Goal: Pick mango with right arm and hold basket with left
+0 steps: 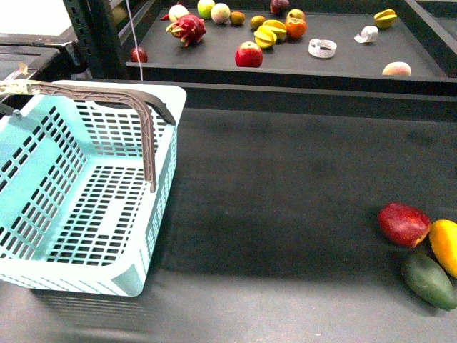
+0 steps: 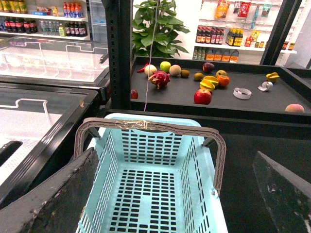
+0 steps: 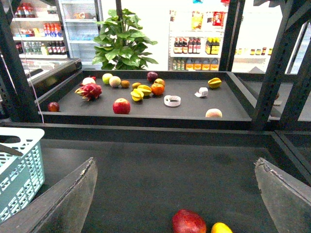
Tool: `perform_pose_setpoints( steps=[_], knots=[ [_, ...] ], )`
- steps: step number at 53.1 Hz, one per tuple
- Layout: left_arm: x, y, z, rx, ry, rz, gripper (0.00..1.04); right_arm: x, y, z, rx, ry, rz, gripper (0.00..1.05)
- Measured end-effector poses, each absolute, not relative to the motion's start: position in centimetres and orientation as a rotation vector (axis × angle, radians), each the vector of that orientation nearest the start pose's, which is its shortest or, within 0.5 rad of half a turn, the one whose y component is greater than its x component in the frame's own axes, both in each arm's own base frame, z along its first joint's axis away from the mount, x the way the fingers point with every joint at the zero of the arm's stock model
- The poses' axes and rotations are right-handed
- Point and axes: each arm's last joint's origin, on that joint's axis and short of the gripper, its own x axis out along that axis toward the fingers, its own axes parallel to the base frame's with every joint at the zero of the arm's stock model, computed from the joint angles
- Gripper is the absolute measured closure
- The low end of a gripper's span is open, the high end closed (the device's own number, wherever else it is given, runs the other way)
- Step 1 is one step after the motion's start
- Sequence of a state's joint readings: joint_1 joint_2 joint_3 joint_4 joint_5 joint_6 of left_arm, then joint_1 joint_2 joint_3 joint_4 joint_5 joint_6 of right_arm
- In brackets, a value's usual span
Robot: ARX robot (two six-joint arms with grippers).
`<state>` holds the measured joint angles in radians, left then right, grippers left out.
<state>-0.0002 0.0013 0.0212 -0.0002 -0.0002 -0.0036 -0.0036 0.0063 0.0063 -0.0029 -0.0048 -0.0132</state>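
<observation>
Dark tabletop [image 1: 285, 200] holds a pale blue basket [image 1: 71, 275] at the left before the wide-open left gripper [image 2: 175, 155], while far right the mango [image 1: 444, 246] lies crowded by a dark red fruit [image 1: 404, 224] and a green fruit [image 1: 428, 280], untouched, ahead of the right gripper [image 3: 175, 161] and between its spread fingers [image 3: 284, 199]

The left gripper [image 2: 175, 153] has two flat, wedge-shaped black fingers [image 2: 53, 204], scuffed and speckled grey; the right gripper [image 3: 175, 161] looks alike; its fingers [image 3: 284, 194] show pale, chipped edges.
</observation>
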Motion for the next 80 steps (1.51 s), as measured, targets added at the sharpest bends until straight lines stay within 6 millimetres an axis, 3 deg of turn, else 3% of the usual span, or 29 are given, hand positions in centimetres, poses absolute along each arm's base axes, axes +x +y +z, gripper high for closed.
perform_pose_setpoints(
  steps=[3,9,13,23,32,39,48,61,80],
  knots=[
    [9.7,0.0,17.0,-0.008,-0.018,0.008,0.08,9.8,0.0,16.5,-0.013,0.003,0.001,0.08],
    [10.4,0.2,16.3,-0.154,0.117,0.317,0.08,9.8,0.0,16.5,-0.012,0.002,0.0,0.08],
    [11.4,0.7,16.3,-0.269,0.124,0.402,0.08,9.8,0.0,16.5,-0.012,0.003,0.001,0.08],
    [16.5,2.7,17.2,-0.498,0.166,0.377,0.08,9.8,0.0,16.5,-0.012,0.003,0.002,0.08],
    [22.2,3.8,15.9,-0.662,0.288,0.343,0.08,9.8,0.0,16.5,-0.012,0.003,0.002,0.08],
    [26.6,3.8,14.5,-0.759,0.344,0.342,0.08,9.8,0.0,16.5,-0.012,0.003,0.002,0.08],
    [30.7,3.1,13.7,-0.814,0.372,0.329,0.08,9.8,0.0,16.5,-0.012,0.003,0.002,0.08],
    [35.5,1.9,12.4,-0.857,0.411,0.328,0.08,9.8,0.0,16.5,-0.012,0.003,0.002,0.08],
    [39.3,1.1,11.6,-0.913,0.429,0.332,0.08,9.8,0.0,16.5,-0.012,0.003,0.002,0.08]
  ],
)
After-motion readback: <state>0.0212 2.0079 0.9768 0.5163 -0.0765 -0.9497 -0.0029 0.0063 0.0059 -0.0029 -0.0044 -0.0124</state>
